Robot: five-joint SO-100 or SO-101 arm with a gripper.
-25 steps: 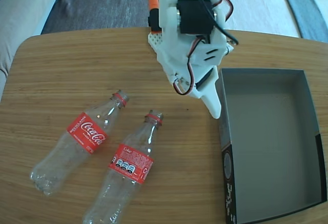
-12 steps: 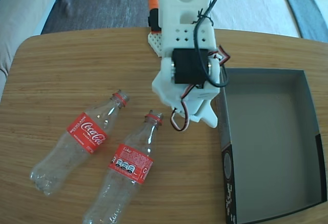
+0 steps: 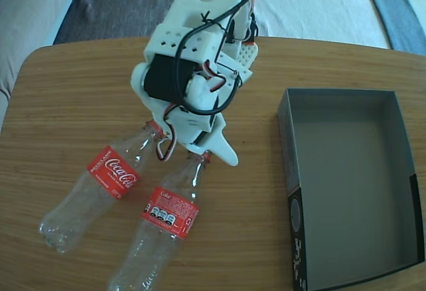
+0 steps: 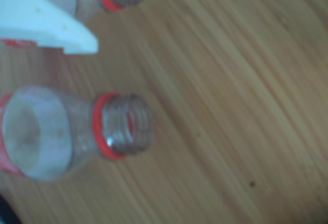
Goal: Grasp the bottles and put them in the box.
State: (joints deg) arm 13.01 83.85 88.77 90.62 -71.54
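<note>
The wooden table (image 3: 80, 84) carries everything. The box (image 3: 346, 111) sits empty at the fixed view's right. The white arm (image 3: 193, 71) leans over the necks of two bottles lying side by side at lower left: the left bottle (image 3: 100, 181) and the right bottle (image 3: 163, 221). The gripper (image 3: 223, 154) hangs over the right bottle's neck; it is fully open. The wrist view shows both open mouths, one (image 4: 125, 126) near a white finger (image 4: 46, 21).

Home living room: sofa cushion (image 3: 30, 1), wooden table (image 3: 80, 91).

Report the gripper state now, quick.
Gripper: holds nothing, above the necks of the bottles; its fingers are fully open.
</note>
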